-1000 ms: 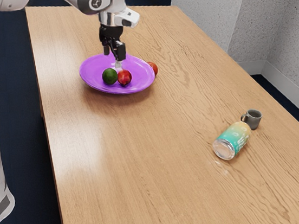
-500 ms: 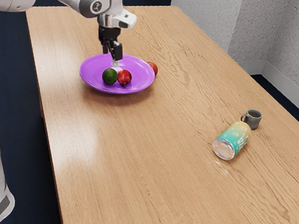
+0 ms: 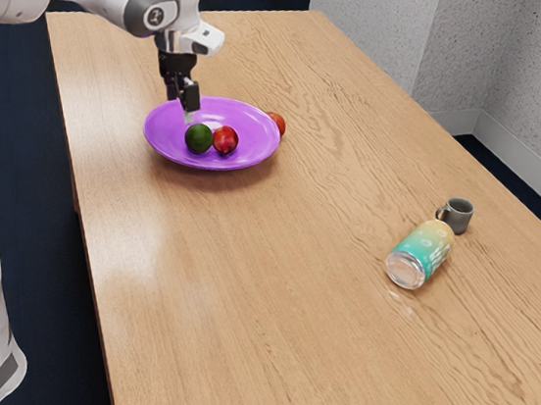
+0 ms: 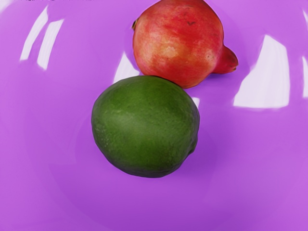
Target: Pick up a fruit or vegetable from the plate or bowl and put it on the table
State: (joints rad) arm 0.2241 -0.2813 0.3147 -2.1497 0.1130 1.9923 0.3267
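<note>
Now, pincer (image 3: 183,106) shifted toward the exterior view's left, fingers apart, above the purple plate (image 3: 166,141)

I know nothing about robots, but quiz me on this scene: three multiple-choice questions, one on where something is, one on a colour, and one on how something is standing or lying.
1. Where is the lime relative to the purple plate?
A) Beneath it
B) On it
C) Well away from it

2. What colour is the mug?
A) Yellow
B) White
C) Grey

3. How is the can placed?
A) Lying on its side
B) Standing upright
C) Upside down on its lid

Answers:
1: B, the wrist view shows the lime on the purple surface.
2: C, its outside is plainly grey.
3: A, its length runs along the tabletop, with one round end facing sideways.
</note>
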